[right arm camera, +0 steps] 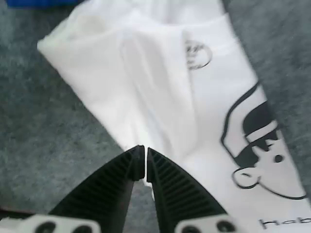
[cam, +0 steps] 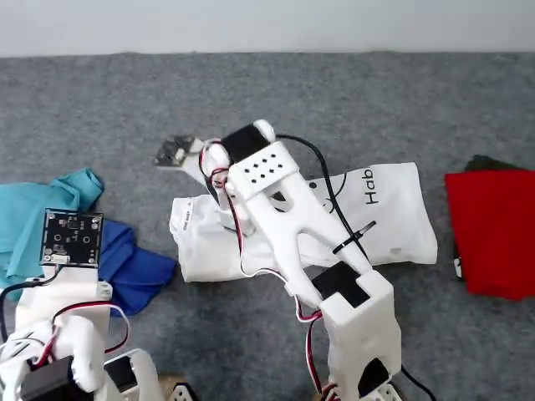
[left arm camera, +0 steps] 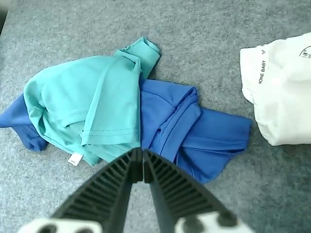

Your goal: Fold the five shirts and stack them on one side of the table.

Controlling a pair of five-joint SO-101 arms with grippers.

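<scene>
The grey carpeted surface (cam: pixel 376 100) carries all the shirts, spread apart in three places. The white shirt (cam: pixel 393 225) is the biggest shape, lying roughly folded at the middle with a black cartoon print facing up; the right arm stretches across it. At the left edge the teal shirt (cam: pixel 33 217) lies crumpled and overlaps the blue shirt (cam: pixel 138 267), which is bunched beneath and beside it, just clear of the white one. At the far right edge sits the red shirt (cam: pixel 493 234), folded flat and well apart from the rest, with a dark green shirt (cam: pixel 485 163) peeking out behind it.

The right tool (right arm camera: pixel 145 158) has its jaws pressed together, the tips at the white shirt's edge near the collar end; I cannot tell whether any cloth is pinched between them. The left tool (left arm camera: pixel 142 160) is also closed, with nothing seen in it, its tips over the seam where teal meets blue.
</scene>
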